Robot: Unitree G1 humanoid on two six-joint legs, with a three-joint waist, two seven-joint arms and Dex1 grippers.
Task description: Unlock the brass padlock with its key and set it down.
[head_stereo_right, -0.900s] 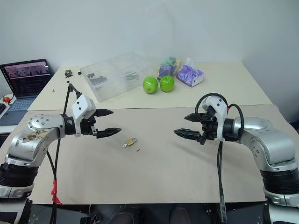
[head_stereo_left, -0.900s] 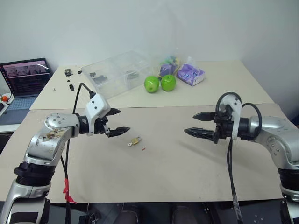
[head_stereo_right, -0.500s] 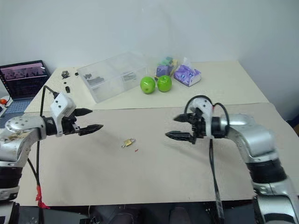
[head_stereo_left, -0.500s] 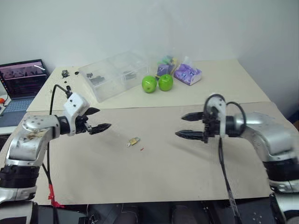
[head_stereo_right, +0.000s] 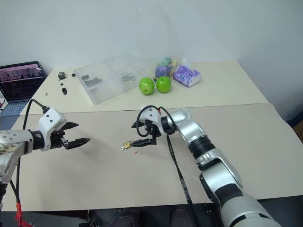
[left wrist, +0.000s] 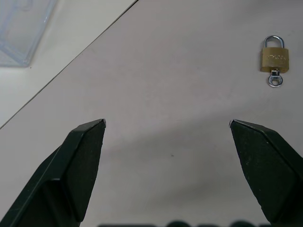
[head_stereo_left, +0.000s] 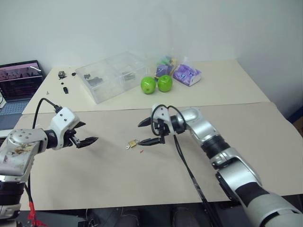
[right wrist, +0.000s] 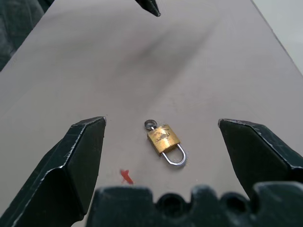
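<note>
Beige worktop (head_stereo_left: 118, 175) under us, matte and flat. Our right gripper (right wrist: 161, 137), fingers wide apart, frames the brass padlock (right wrist: 164, 137), lying flat between its tips with the key (right wrist: 150, 125) at its base. Our left gripper (left wrist: 168, 127), fingers also apart, hangs well off. Small, smooth, squarish brass could skid away if one fingertip lands first.

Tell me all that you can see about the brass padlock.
The brass padlock is tiny, with a squarish gold-yellow body and a thin silver U-shackle, which looks closed. It lies flat on the beige table. The key shows as a small loop at its bottom end. A small red mark lies close by. Nothing holds it; the right gripper hovers beside it, open.
</note>
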